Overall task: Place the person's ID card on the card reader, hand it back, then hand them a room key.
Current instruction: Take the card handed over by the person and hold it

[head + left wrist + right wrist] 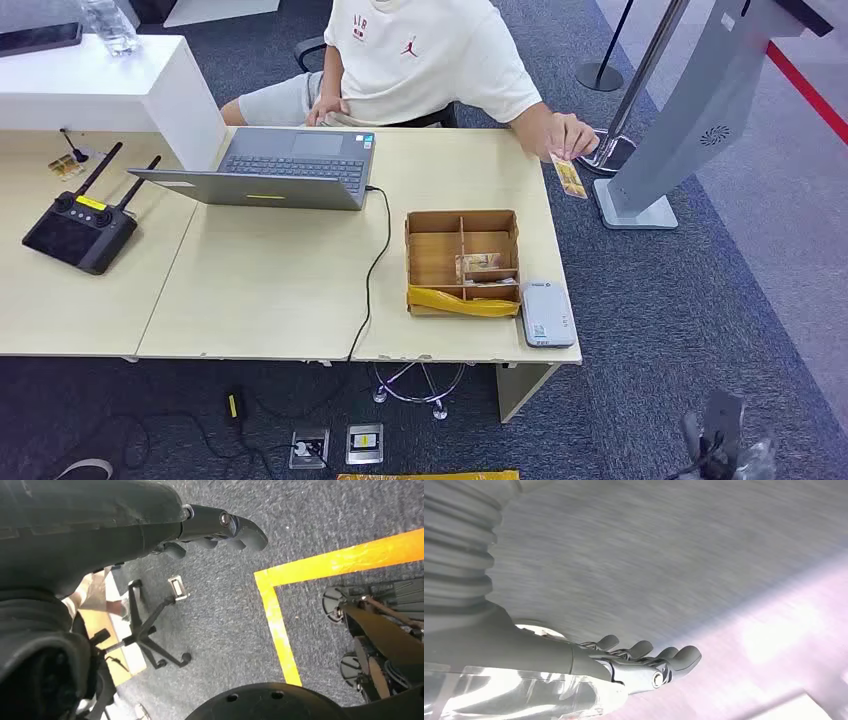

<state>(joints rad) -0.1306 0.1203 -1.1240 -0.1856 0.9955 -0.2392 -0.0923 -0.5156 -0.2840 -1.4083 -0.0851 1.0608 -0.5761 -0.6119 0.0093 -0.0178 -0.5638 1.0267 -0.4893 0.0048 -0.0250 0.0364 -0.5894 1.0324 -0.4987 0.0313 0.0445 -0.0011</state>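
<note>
A pale wooden desk stands on dark grey carpet, carrying an open laptop, a divided cardboard box and a grey card reader. The person's hand holds a yellowish ID card past the desk's far right corner. The left hand and right hand hang over the floor, fingers loosely apart, grasping nothing.

Even bright light; right wrist view motion-blurred.
</note>
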